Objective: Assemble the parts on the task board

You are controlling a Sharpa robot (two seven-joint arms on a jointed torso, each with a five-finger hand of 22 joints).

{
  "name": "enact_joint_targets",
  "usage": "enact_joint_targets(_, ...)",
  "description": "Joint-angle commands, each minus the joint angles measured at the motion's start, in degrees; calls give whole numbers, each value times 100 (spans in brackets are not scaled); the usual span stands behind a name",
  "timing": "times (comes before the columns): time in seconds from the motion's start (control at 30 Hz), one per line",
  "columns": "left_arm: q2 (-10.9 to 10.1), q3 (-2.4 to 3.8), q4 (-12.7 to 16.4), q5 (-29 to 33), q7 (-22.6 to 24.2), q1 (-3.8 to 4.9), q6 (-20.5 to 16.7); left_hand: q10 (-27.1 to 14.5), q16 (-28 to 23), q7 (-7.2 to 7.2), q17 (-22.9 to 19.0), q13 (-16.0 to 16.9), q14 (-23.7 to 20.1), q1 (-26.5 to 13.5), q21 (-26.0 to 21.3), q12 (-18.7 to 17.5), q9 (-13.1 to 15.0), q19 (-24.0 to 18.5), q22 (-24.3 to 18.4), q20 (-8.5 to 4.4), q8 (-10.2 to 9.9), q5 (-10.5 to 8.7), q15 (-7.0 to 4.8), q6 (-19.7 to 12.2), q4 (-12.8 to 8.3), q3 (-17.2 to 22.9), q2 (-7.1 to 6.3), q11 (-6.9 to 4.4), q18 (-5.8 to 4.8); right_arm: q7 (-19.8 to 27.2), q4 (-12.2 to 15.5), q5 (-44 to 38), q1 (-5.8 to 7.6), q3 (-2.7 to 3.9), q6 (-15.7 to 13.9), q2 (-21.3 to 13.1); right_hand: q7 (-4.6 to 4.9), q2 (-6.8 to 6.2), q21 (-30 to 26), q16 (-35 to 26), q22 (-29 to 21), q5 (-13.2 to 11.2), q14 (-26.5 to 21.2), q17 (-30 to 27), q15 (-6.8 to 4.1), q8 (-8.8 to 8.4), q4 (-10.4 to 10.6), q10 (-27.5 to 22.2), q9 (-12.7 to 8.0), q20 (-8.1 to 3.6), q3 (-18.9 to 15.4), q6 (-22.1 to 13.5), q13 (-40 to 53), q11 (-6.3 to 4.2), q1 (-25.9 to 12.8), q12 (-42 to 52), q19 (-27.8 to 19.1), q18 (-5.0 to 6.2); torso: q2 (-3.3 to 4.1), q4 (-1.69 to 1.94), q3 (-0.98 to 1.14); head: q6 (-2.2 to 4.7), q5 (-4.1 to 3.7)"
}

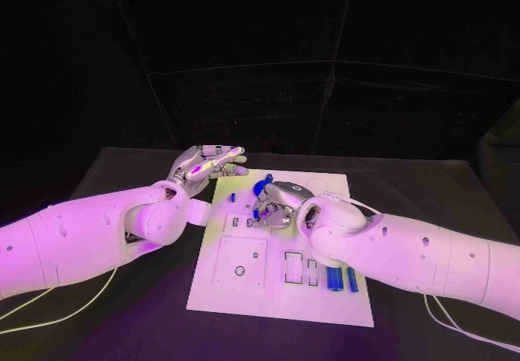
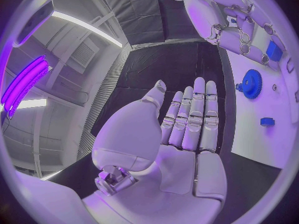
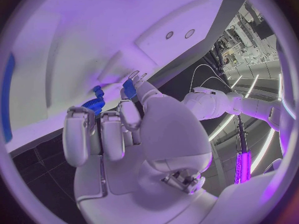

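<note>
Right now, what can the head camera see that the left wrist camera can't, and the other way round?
Head view alone: the long blue bars at the near edge of the task board, and the board's rectangular slots. Left wrist view alone: the left hand's bare palm with its fingers straight and holding nothing. Both share the blue gear, the right hand over the white board, and the left hand off the board's edge.
</note>
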Motion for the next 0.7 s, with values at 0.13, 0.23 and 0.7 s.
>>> enact_joint_targets(0.13,21,5,-2,23,87,11,46,29,-38,2,5,-7,8,30,-35,-33,-6,44,-6,-5,-27,12,2,43,-32,11,15,-3,40,-4,-22,-118,-21,-5,193,26,-101,-47,-36,-22,278,15,444,799,-20,26,-9,-41,-1,-37,22,165,-5,15,-34,-36,26,-47,2,0,2,-22,27)
enact_joint_targets(0.23,27,5,-7,23,82,11,61,29,-38,2,5,-7,8,30,-35,-33,-6,44,-6,-5,-27,12,2,43,-32,11,15,-3,40,-1,-35,-119,-29,-6,217,35,-101,-47,-36,-22,278,15,444,799,-20,26,-9,-41,-1,-37,22,165,-5,15,-34,-36,26,-47,5,1,3,-26,36)
enact_joint_targets(0.7,49,5,-32,23,69,10,107,27,-45,5,6,-8,3,32,-40,-37,-7,42,-8,-4,-29,11,4,41,-38,12,16,-1,40,-5,-64,-155,-45,-7,285,44,-94,-72,-40,-24,274,0,444,799,-16,5,-16,-56,-9,-33,24,152,-23,20,-47,-65,23,-46,0,-8,6,-52,45)
